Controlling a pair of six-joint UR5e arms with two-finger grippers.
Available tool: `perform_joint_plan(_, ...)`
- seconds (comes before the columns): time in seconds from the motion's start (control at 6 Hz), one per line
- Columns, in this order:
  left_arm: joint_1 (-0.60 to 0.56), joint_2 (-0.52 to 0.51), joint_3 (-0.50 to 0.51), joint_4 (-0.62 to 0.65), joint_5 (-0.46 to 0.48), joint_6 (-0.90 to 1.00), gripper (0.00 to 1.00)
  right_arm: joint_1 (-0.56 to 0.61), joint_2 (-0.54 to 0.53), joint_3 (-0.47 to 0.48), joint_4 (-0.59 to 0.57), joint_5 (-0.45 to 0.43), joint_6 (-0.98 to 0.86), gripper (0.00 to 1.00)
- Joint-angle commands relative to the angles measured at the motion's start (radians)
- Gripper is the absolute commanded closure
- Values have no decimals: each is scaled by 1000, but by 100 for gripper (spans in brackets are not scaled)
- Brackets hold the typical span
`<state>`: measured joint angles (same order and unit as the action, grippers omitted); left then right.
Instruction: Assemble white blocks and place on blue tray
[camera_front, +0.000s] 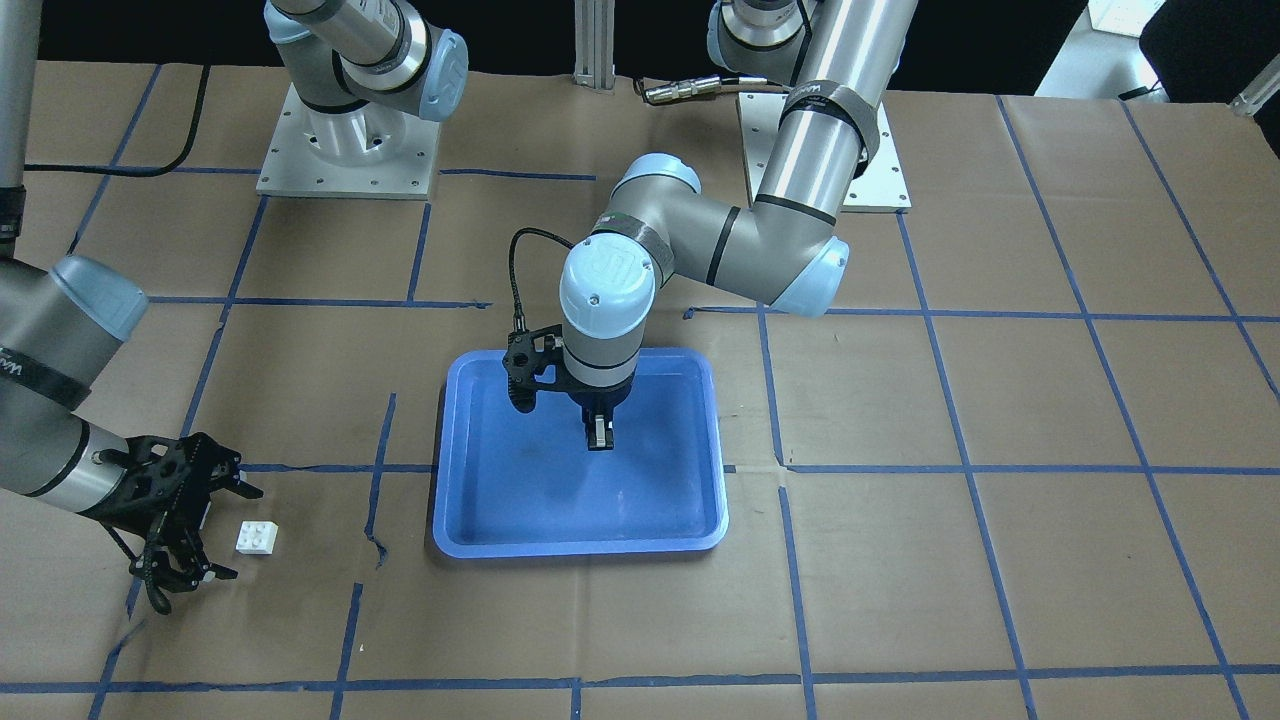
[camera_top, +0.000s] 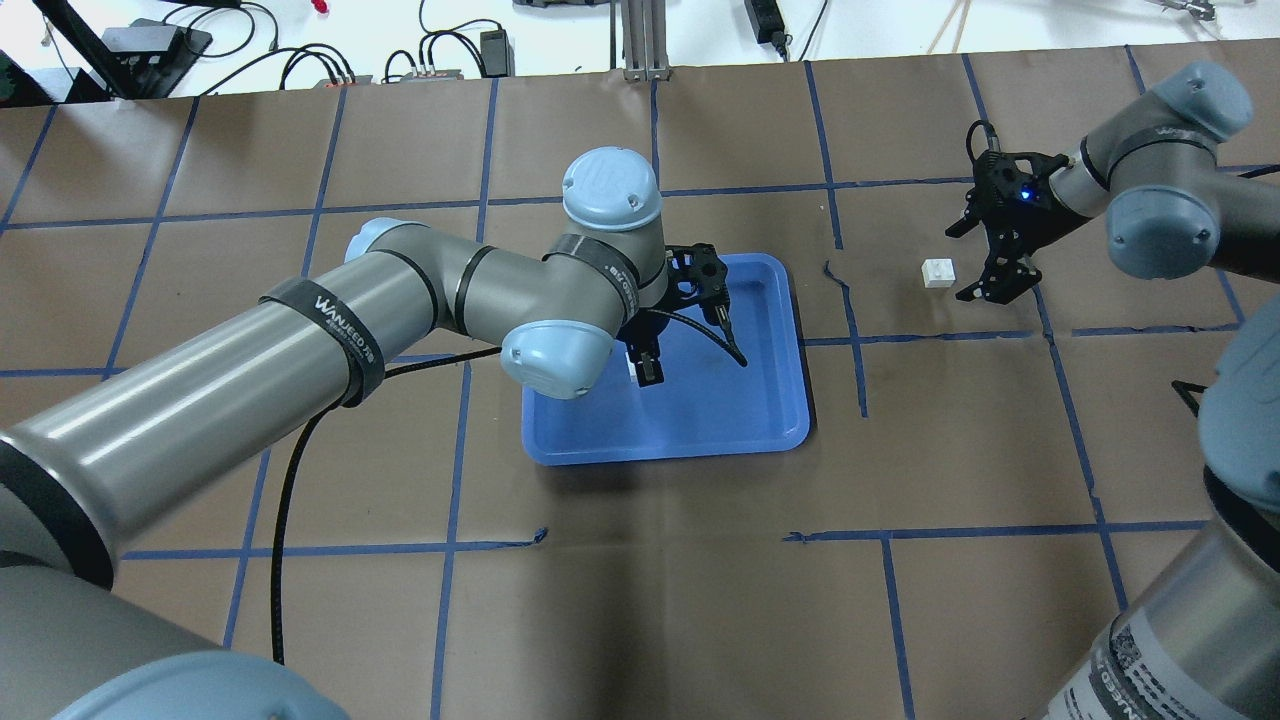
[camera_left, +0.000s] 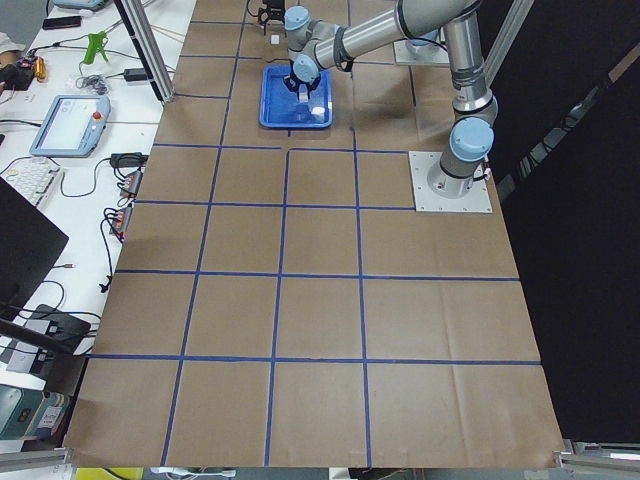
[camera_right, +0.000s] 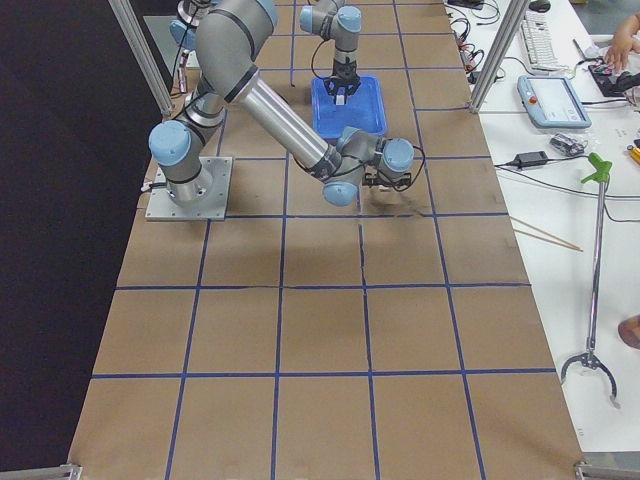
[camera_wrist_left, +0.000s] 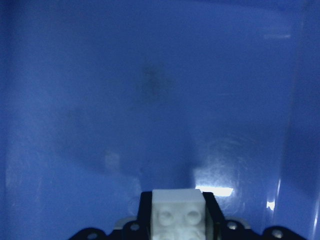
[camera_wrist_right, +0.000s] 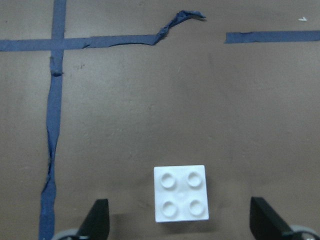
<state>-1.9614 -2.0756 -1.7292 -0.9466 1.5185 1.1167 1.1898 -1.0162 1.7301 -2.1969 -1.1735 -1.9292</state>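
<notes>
The blue tray (camera_front: 680, 530) lies in the middle of the table, also in the overhead view (camera_top: 780, 420). My left gripper (camera_front: 598, 435) hangs above the tray's inside (camera_wrist_left: 150, 75), shut on one white block (camera_wrist_left: 178, 215), which shows between its fingers (camera_top: 648, 372). The other white block (camera_front: 257, 538) (camera_top: 938, 272) lies studs up on the brown paper, away from the tray. My right gripper (camera_front: 240, 532) is open with its fingers (camera_wrist_right: 97, 222) either side of that block (camera_wrist_right: 181, 200), not touching it.
Blue tape lines (camera_wrist_right: 52, 125) cross the brown paper, one torn and lifted close to the loose block. The arm bases (camera_front: 345, 150) stand at the robot's edge. Monitors, cables and tools (camera_right: 550, 100) lie on side tables.
</notes>
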Motion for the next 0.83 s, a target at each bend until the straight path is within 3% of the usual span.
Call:
perform_joint_plan(0.0, -1, -9, 0, 3, -41, 12, 40, 1, 2, 0, -1, 2, -1, 22)
perform_joint_plan(0.17, -1, -12, -1, 2, -53, 9, 35, 1, 1, -1, -3, 0, -1, 39)
perform_joint_plan(0.33, -1, -14, 2, 0, -49, 9, 2, 1, 1, -1, -1, -2, -1, 52)
perform_joint_plan(0.67, 4, 32, 29, -14, -38, 11, 1, 1, -4, -3, -1, 3, -16, 65)
